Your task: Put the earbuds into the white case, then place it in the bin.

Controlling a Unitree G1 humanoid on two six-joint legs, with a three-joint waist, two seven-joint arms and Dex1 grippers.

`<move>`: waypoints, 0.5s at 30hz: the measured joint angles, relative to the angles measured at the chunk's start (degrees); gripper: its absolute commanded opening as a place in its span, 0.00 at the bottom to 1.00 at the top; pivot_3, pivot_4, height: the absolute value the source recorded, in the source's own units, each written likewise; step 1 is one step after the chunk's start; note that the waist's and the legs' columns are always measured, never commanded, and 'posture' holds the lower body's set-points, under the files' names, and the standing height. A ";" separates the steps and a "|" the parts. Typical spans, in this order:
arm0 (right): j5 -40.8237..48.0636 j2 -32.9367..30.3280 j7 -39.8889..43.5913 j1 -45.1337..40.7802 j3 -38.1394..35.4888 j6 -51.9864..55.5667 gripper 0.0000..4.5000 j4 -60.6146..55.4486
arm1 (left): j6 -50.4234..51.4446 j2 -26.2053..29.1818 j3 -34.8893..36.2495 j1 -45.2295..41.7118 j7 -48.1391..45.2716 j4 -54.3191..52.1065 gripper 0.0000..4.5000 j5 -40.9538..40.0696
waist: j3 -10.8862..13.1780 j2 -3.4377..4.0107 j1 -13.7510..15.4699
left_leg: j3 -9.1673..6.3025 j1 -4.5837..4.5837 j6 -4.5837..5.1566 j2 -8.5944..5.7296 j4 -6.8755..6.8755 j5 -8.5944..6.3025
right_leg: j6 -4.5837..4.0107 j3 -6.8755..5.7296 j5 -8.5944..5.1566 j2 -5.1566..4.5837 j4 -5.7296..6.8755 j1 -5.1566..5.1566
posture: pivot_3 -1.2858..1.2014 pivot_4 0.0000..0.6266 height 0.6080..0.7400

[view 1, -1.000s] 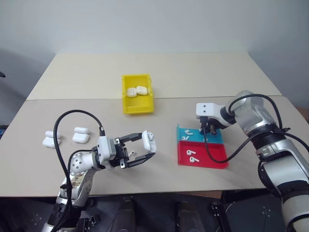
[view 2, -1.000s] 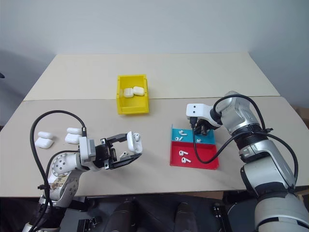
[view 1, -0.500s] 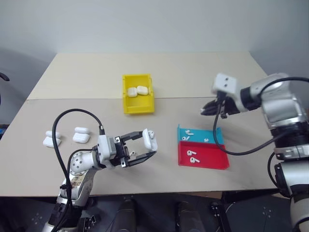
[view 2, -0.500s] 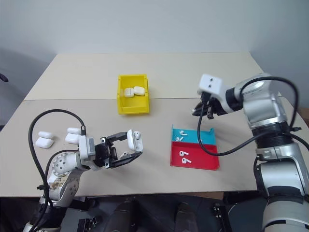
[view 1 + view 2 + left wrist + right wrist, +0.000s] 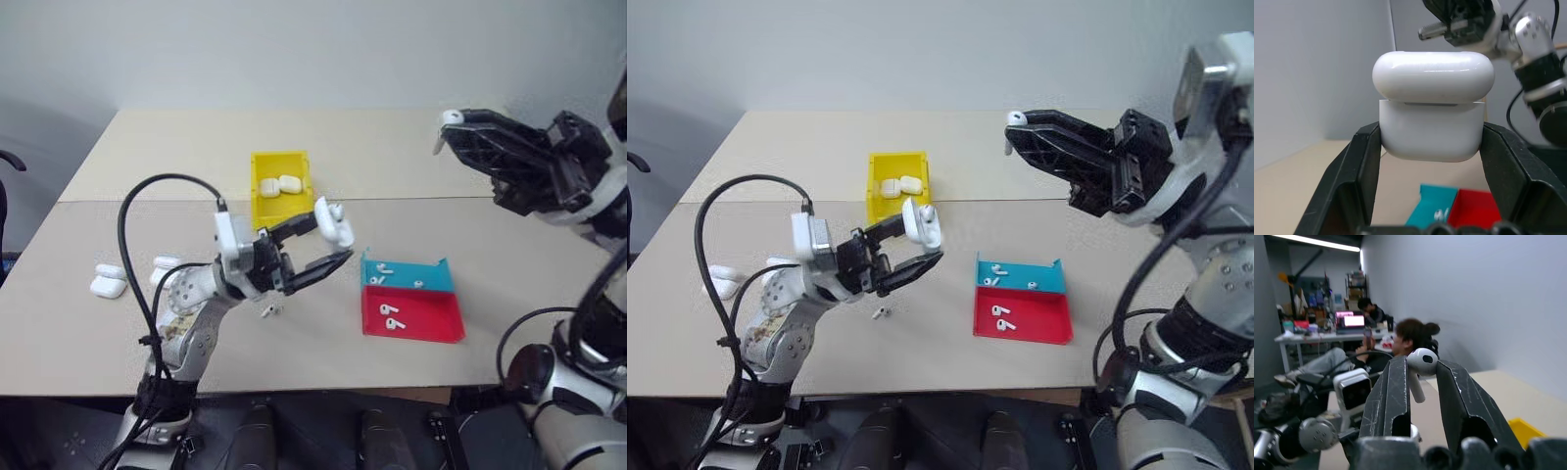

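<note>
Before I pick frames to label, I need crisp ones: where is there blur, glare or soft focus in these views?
Left wrist view: the glossy white hinged case is sharp with a glare streak on its lid, the arm behind it soft. Right wrist view: the tiny white stemmed earbud is crisp between the right tool, the room and people behind blurred. Head views: even light, soft shadows, the yellow plastic bin clear.

a glossy white case (image 5: 1432,105), a white earbud (image 5: 1420,364), black fingers (image 5: 1391,396), a yellow bin (image 5: 281,211), and teal (image 5: 407,274) and red trays (image 5: 411,315).
</note>
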 measured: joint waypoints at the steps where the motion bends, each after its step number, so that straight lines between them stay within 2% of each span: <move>1: 2.63 0.46 -1.89 0.91 0.02 -0.01 0.14 -0.81 | 0.27 -0.33 -0.20 -0.50 0.07 -0.03 0.61 -0.49 | 0.00 0.00 0.01 | -0.02 0.01 0.00 0.00 0.00 0.00 | -0.01 0.00 -0.01 0.01 0.00 0.01 | 0.52 0.24 1.00; 7: 12.27 0.75 -10.53 7.21 3.98 -2.60 0.14 -5.53 | 1.21 -1.14 -0.59 -1.58 -0.44 -0.05 0.61 -1.11 | 0.00 0.00 0.01 | -0.06 -0.01 0.01 -0.02 0.00 0.00 | -0.01 0.00 -0.03 0.02 -0.04 0.04 | 0.52 0.24 1.00; 15: 13.19 -3.11 -12.76 14.26 11.04 -8.78 0.14 -10.17 | 1.36 -1.39 -0.90 -1.57 -0.96 -0.51 0.61 -1.54 | 0.00 -0.01 0.04 | -0.10 -0.01 0.01 -0.02 0.01 0.00 | -0.02 -0.01 -0.05 0.02 -0.09 0.07 | 0.52 0.24 1.00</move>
